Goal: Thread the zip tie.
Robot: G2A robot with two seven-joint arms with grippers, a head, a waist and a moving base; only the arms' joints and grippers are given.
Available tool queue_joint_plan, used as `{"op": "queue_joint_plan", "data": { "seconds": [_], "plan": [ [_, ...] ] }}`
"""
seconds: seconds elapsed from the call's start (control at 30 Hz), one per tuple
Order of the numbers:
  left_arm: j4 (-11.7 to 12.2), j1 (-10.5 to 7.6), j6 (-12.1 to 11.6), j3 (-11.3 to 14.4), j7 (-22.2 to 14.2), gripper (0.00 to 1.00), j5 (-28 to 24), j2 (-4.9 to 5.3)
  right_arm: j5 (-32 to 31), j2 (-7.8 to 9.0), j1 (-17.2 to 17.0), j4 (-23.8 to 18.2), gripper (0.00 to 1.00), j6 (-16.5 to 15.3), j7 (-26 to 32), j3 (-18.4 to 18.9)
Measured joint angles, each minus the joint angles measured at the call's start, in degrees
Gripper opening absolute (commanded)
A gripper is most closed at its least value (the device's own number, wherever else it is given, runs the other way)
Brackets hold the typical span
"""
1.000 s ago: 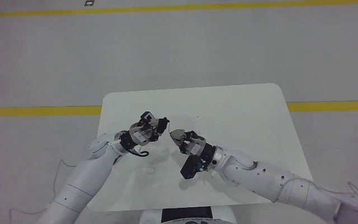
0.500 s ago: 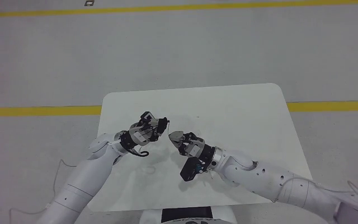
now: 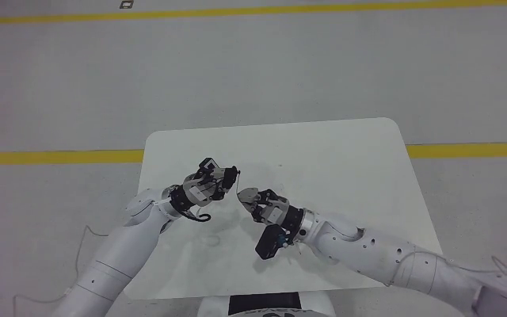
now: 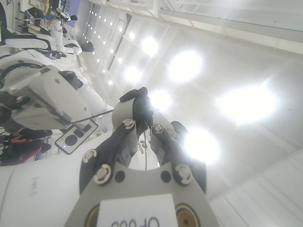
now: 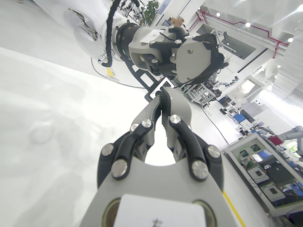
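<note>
1. Grippers counted: two. Both are held above the table, a little left of its middle, tips facing each other and close together but not touching.
2. Left gripper point(image 4: 140, 95): fingers pressed together on the zip tie. It is tilted up and away from the table, so its wrist view faces the ceiling lights.
3. Right gripper point(image 5: 161, 98): fingers pressed together along their ribbed pads, with no gap visible at the tips. The pictures do not settle whether anything is pinched between them.
4. Zip ties counted: one. The zip tie point(image 4: 92, 117) is a thin black strap held clear of the table. A dark bunch of it sits at the left gripper's fingertips. From there one thin length runs across to the side of the right gripper. A second thin strand hangs back between the left fingers toward the palm. Where the strap's far end stops at the right gripper cannot be made out.
5. In the top view the strap is barely visible. It shows only as a faint line in the small space between the two grippers.
6. Tables counted: one. The table point(image 3: 341, 150) is white with rounded corners.
7. Cables counted: one black sleeved cable point(image 5: 110, 27), which loops beside the left wrist.
8. Floor markings counted: two yellow stripes. One yellow stripe point(image 3: 71, 156) passes behind the table near its back edge. The far yellow stripe point(image 3: 238, 13) lies well beyond the table.
</note>
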Motion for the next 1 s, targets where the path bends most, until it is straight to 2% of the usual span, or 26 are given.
{"op": "queue_joint_plan", "data": {
  "seconds": [1.0],
  "plan": [
    [0.0, 0.0, 0.0, 0.0, 0.0, 0.0, 0.0, 0.0, 0.0, -0.77, 0.7, 0.4, 0.0, -6.8, -1.0, 0.0]
  ]
}}
